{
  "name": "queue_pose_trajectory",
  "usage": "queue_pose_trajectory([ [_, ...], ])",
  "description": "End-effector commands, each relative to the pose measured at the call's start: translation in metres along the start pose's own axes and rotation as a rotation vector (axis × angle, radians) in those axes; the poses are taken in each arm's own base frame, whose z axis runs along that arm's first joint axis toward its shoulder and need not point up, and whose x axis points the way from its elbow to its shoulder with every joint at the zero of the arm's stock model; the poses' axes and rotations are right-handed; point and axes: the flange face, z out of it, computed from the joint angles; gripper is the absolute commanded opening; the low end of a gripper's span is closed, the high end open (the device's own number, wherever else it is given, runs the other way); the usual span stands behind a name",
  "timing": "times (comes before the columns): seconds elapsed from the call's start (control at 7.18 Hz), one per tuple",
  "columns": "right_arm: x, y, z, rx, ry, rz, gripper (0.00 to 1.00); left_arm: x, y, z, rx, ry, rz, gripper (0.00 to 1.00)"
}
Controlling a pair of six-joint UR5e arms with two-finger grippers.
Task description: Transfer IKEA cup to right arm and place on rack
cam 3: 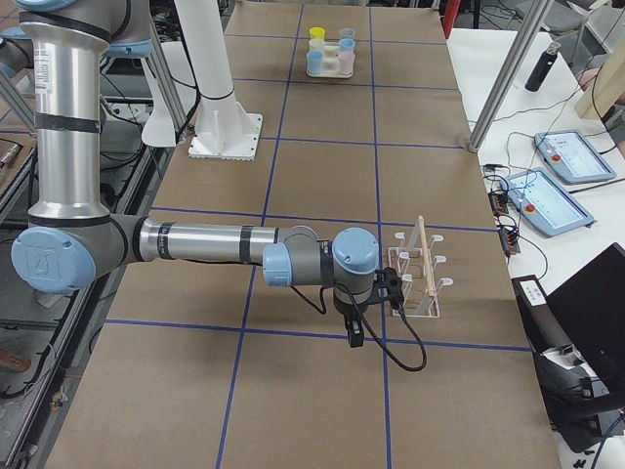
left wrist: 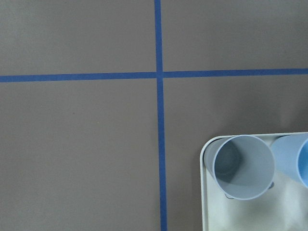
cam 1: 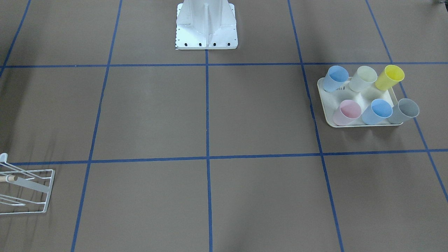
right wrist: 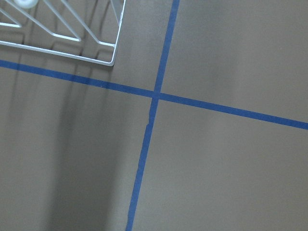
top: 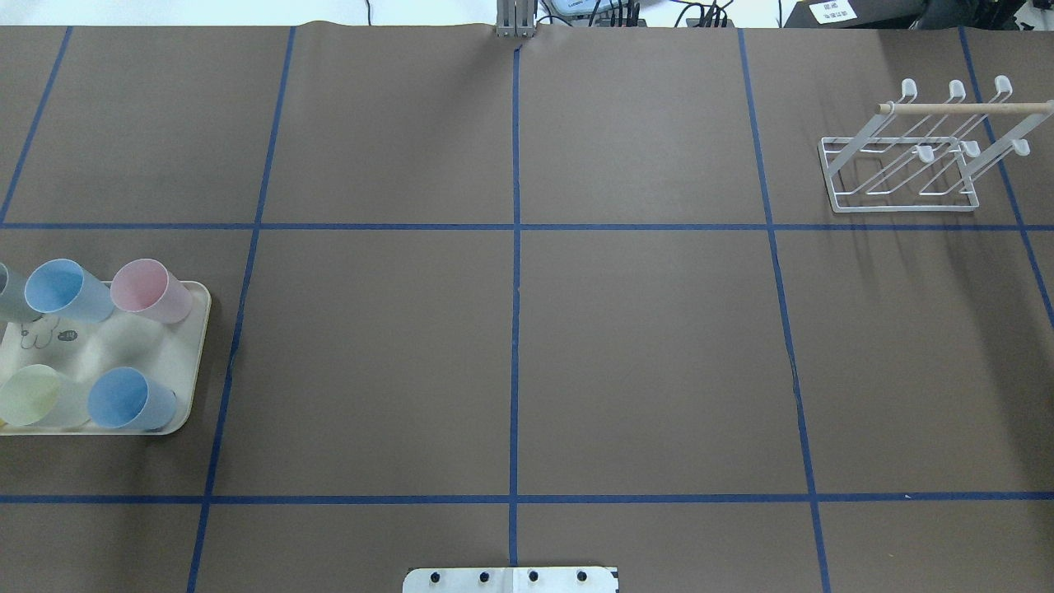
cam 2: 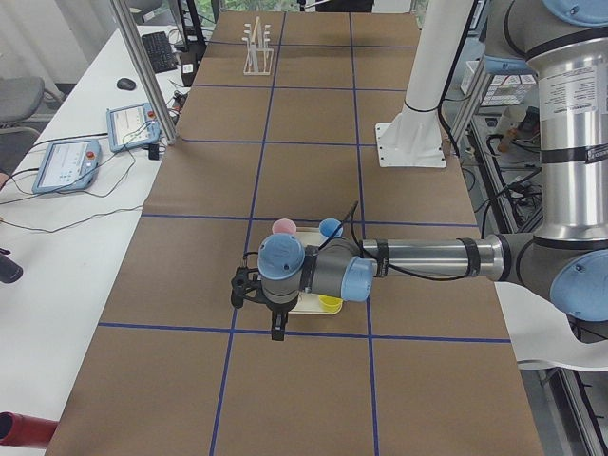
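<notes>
Several pastel IKEA cups stand upright on a cream tray [cam 1: 323, 105]: blue [cam 1: 335, 77], white [cam 1: 362, 78], yellow [cam 1: 389, 77], pink [cam 1: 347, 112], a second blue [cam 1: 377, 111] and grey [cam 1: 404, 110]. My left gripper [cam 2: 242, 287] hovers over the tray's end; I cannot tell if it is open or shut. Its wrist view looks down into the grey cup [left wrist: 243, 166], with no fingers in sight. The white wire rack [top: 906, 165] stands bare at the far right. My right gripper [cam 3: 391, 288] hangs beside the rack [cam 3: 420, 278]; I cannot tell its state.
The white robot base [cam 1: 206, 31] is bolted at the table's middle edge. Blue tape lines grid the brown tabletop. A side table holds tablets [cam 3: 547, 200], and an aluminium post [cam 3: 503, 83] stands at the table's edge.
</notes>
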Motion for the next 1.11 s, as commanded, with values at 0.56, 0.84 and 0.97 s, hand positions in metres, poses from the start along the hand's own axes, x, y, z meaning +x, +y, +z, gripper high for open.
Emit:
queue_pose_trajectory([
  [0.56, -0.005, 0.002, -0.002, 0.002, -0.046, 0.012, 0.99, 0.02, 0.013, -0.012, 0.014, 0.015, 0.059, 1.0],
  [0.84, -0.002, -0.001, 0.002, 0.003, -0.051, 0.019, 0.99, 0.015, 0.018, 0.002, 0.032, 0.065, 0.099, 1.0],
  [0.97, 0.0, 0.003, 0.008, 0.004, -0.071, 0.018, 0.99, 0.022, 0.018, 0.025, -0.003, 0.067, 0.117, 1.0],
])
